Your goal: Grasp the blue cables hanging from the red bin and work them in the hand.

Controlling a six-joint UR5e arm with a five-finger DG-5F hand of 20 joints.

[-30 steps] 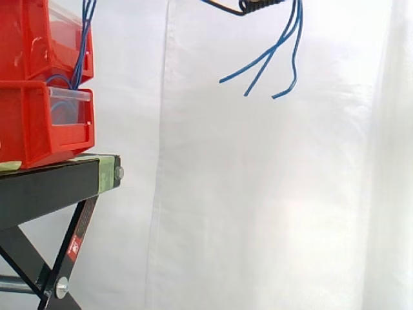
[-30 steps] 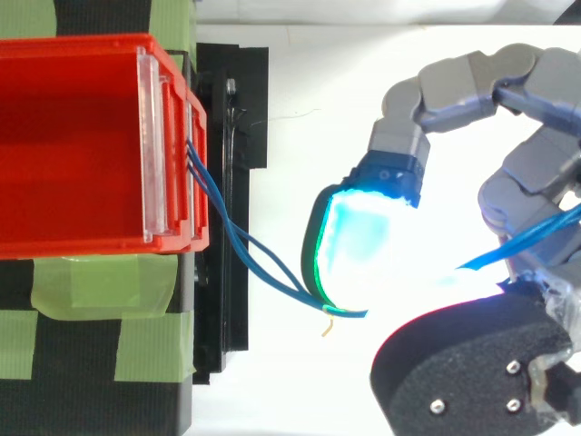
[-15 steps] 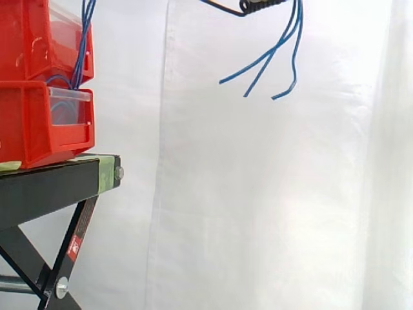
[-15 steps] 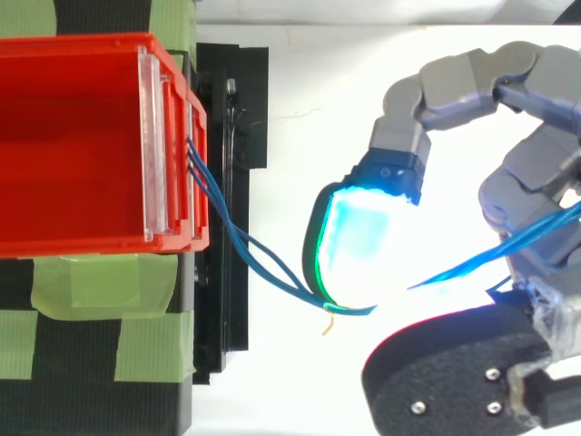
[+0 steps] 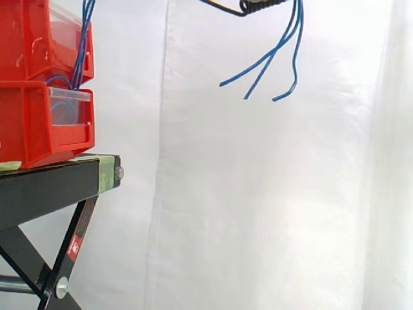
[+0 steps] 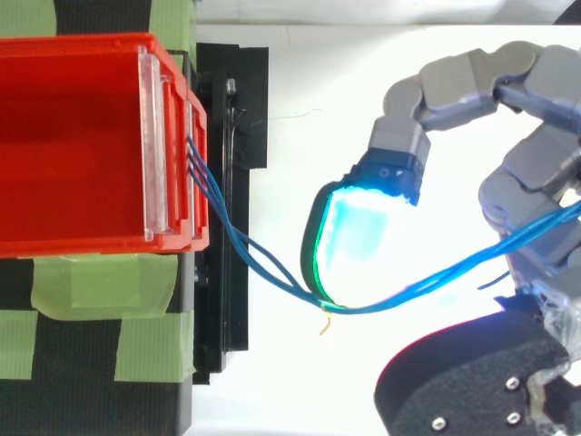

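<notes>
Blue cables (image 6: 427, 283) now stretched through curled robot hand (image 6: 536, 182)

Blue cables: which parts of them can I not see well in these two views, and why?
- Top view: whether the blue cables touch the glowing pad of the hand; the glow washes that spot out.
- Top view: their run past the hand, cut off by the right edge.
- Side view: the upper part of the hanging ends, cut off by the top edge.
- Top view: where they start at the red bin, hidden under its front.
</notes>
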